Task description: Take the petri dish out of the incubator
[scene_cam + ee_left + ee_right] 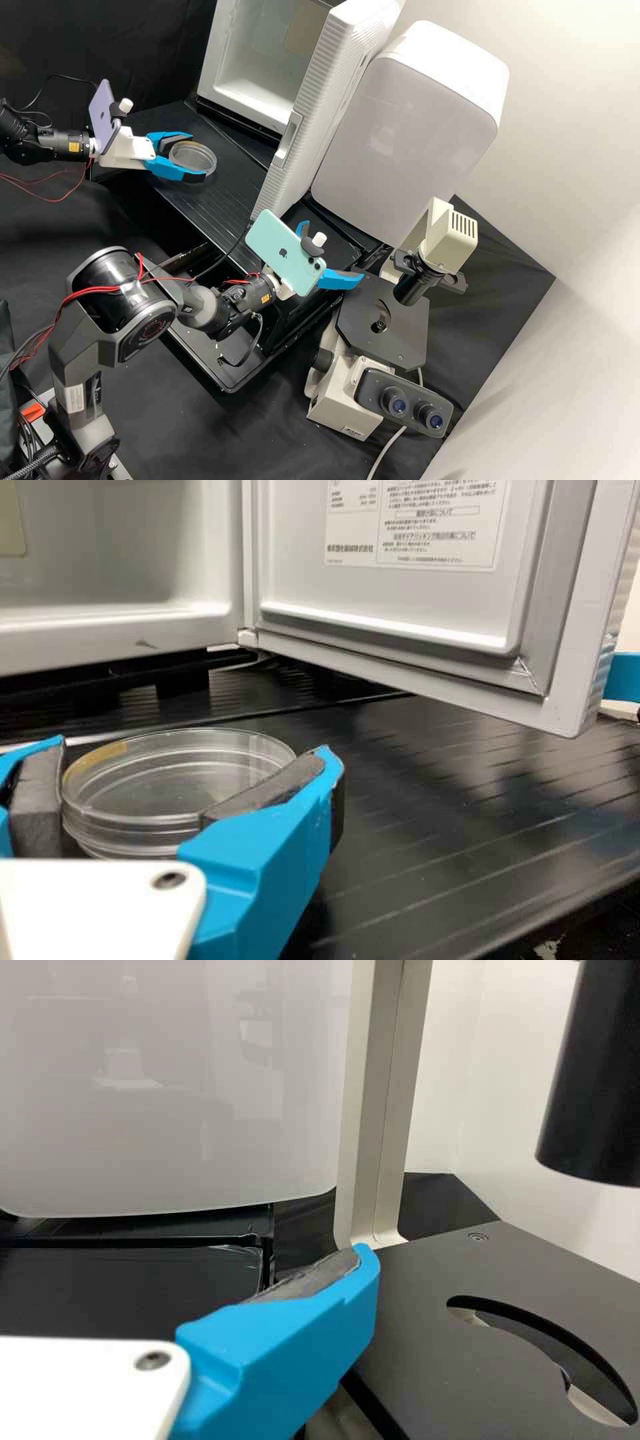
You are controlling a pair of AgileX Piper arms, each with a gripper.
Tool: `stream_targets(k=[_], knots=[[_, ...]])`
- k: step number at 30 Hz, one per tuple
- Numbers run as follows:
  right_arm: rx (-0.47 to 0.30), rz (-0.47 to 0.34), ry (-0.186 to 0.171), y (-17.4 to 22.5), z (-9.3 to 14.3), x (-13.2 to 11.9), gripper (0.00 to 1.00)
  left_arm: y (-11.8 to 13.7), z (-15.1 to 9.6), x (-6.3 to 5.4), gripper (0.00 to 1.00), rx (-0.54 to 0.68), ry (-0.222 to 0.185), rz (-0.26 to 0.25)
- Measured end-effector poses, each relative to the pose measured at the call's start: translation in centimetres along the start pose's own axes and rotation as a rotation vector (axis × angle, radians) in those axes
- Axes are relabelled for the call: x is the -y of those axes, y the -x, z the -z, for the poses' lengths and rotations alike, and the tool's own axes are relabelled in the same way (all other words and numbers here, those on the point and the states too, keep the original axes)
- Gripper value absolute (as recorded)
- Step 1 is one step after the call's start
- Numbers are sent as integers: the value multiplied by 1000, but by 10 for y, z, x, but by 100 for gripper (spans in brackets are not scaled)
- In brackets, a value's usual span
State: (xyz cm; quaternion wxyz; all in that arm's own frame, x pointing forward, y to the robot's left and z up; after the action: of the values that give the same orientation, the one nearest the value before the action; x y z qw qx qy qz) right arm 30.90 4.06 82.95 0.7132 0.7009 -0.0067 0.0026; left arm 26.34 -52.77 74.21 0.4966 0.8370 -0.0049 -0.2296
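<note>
High view. Found the left gripper (193, 156) spread wide about a clear, round, shallow plastic petri dish (200, 162), one blue finger to each side. Placed the dish outside the white box-shaped incubator (253, 60), over the black ribbed tray (227, 200), with the chamber mouth just ahead of the hand and the open white door (320, 100) off to one side. Probably taken across the rim to keep it level (lid up). Noted the right gripper (341, 279) well apart, beside the flat black microscope stage (380, 320); open or closed, cannot tell.

Left wrist view. Saw dark pads (262, 792) against the dish wall on both sides, by the look of it. Cannot tell whether resting on the tray or just above it. Judged the removal nearly done.

Right wrist view. Logged the stage just ahead of the hand and a large rounded white housing (170, 1080) beyond. Presumably parked there to stay out of the left arm's path.
</note>
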Motion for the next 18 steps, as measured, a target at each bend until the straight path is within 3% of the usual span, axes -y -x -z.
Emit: stream_targets(k=[10,17,18], knots=[[0,0,0,0,0,0,100,-3,4,8,0,-25,47,24],[0,0,0,0,0,0,100,-8,7,11,0,-38,56,21],[0,0,0,0,0,0,100,-9,7,11,100,-41,60,20]])
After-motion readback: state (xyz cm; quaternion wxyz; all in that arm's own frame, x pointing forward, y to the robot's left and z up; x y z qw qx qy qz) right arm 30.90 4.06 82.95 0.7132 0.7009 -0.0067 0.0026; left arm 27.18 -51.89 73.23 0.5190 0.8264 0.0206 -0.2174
